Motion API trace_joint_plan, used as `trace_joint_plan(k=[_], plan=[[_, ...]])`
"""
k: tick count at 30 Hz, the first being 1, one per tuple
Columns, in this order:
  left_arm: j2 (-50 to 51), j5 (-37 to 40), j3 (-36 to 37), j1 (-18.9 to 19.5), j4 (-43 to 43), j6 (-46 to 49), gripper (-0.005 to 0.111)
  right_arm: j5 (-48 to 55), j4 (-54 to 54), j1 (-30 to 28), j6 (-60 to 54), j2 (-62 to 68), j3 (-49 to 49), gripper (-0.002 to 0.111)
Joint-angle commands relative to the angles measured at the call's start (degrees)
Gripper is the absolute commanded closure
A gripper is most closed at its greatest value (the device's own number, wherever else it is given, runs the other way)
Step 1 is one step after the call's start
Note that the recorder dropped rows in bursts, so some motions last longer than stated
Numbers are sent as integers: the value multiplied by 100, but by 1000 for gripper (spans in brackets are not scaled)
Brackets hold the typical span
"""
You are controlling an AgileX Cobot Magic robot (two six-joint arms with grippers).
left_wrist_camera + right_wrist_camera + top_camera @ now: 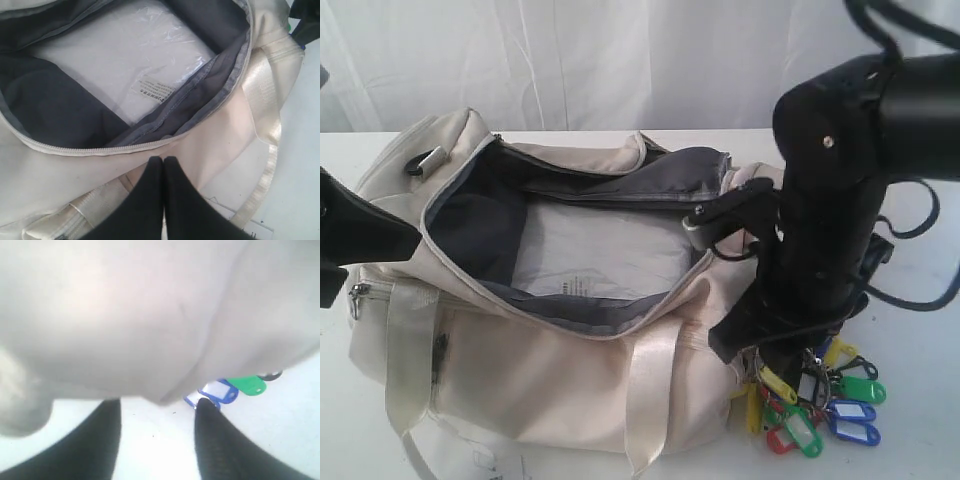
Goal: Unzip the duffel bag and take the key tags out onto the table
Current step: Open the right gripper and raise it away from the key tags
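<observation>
The cream duffel bag [550, 360] lies unzipped on the white table [920, 330], its dark grey lining showing. The key tags [820, 405], a bunch in red, blue, green and yellow, lie on the table by the bag's right front corner. My right gripper [157, 407] hangs low over the table beside the bag's wall [125, 315]. It is open with only bare table between its fingers, and one fingertip [206, 407] is next to a blue tag [217, 391]. My left gripper [163, 162] is shut and empty over the bag's near side [60, 175].
A flat white panel in clear plastic [600, 255] fills the bag's floor. Webbing handles [655, 390] hang over the front wall. The right arm [830, 200] stands tall beside the bag's right end and hides part of it. A white curtain hangs behind.
</observation>
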Motion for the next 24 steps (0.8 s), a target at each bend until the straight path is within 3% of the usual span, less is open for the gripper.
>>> trace_joint_plan(k=[1,3,12,24], plan=[[-54,94,-37,-9,-115,8,107,433,-29,16,-182,-814,-58,103],[-54,83,-37,-9,-115,8,107,277,-29,16,-50,-1273,-58,108],[-54,-59,-37,-9,-196,8,107,-1461,-29,16,65,-2835,-59,108],[-54,-48,-37,-9,-197,8,107,-1621,-29,16,96,-3498,-59,108]])
